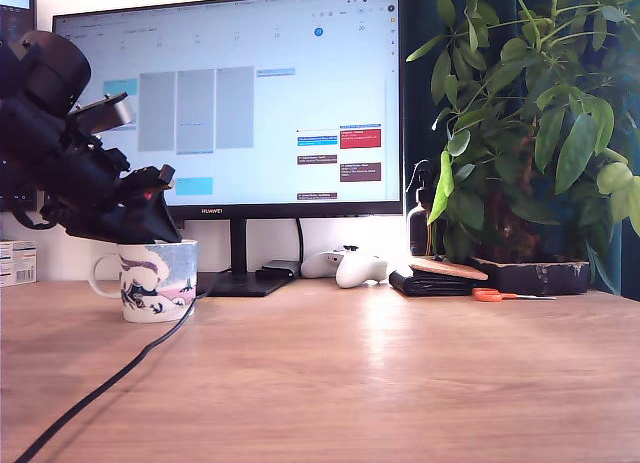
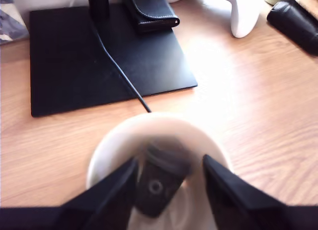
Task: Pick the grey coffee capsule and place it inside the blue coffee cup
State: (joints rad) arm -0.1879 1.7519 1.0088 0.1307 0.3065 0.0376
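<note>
The hand [image 1: 150, 218] hangs just over the blue coffee cup [image 1: 157, 280], which stands on the tabletop [image 1: 380, 373] at the exterior view's left, near the monitor stand [image 2: 99, 56]. In the wrist view its fingers [image 2: 226, 183] are spread apart, and the grey coffee capsule [image 2: 160, 183] lies tilted and blurred inside the cup, between them.

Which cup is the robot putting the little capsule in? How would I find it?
Find the big monitor on the wooden desk. Near its stand, toward the exterior view's left, sits the blue coffee cup under the gripper. It's the only mug, with a white handle and pale blue, pink and white pictures.
</note>
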